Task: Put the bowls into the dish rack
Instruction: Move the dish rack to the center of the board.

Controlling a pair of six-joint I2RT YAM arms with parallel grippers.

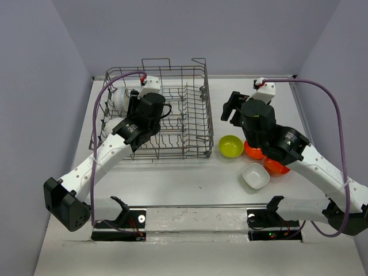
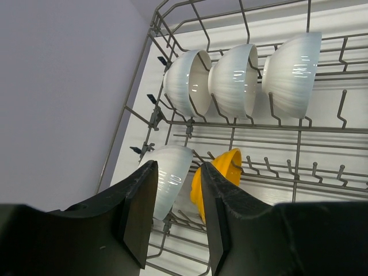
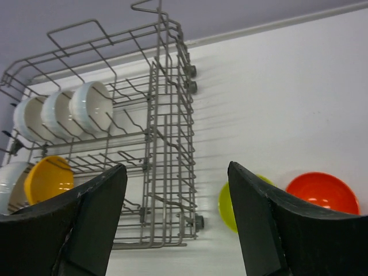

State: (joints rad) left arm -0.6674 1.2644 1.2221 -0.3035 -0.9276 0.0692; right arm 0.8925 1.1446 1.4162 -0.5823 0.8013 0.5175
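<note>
The grey wire dish rack [image 1: 205, 115] stands at the middle left. In the left wrist view the rack [image 2: 253, 127] holds three white bowls [image 2: 233, 80] in a far row, and a nearer white bowl [image 2: 172, 167] beside an orange-yellow bowl [image 2: 225, 168]. My left gripper [image 2: 177, 170] is open and empty just above those two; in the top view it [image 1: 133, 102] is over the rack's left part. My right gripper [image 1: 229, 109] is open and empty, right of the rack. On the table lie a lime green bowl [image 1: 230, 146], two red-orange bowls [image 1: 252, 151] [image 1: 276, 168] and a squarish white bowl [image 1: 255, 176].
In the right wrist view the open gripper [image 3: 176, 169] looks past the rack's right wall [image 3: 167, 115] at the lime bowl [image 3: 225, 201] and a red-orange bowl [image 3: 322, 192]. The rack's tall wire sides and handle loops [image 1: 155, 60] stand up. Purple cables arch over both arms.
</note>
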